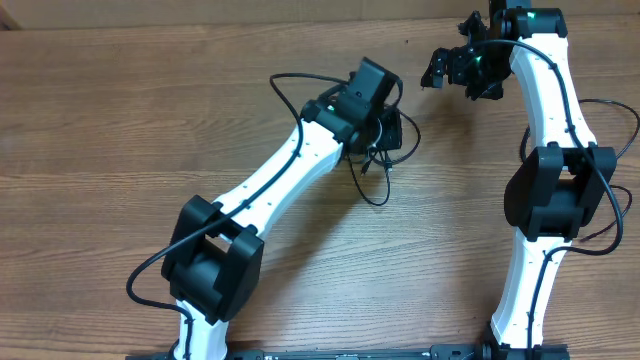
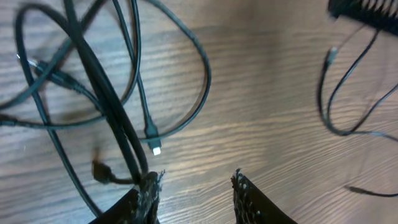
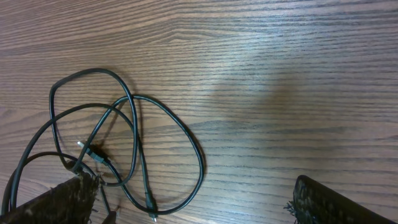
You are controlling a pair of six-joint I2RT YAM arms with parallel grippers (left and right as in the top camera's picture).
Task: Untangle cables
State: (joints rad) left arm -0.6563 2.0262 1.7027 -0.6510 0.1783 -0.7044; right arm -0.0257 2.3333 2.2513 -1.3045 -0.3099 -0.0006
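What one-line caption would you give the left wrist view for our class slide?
Left gripper open over the wooden table, with tangled black cables looped just ahead of it.

Tangled black cables
Thin cords cross in overlapping loops, partly raised off the bench, near its middle.

Black cables, one white-tipped plug just ahead of the black-fingered left pincer, over a brown table with darker streaky wood grain.
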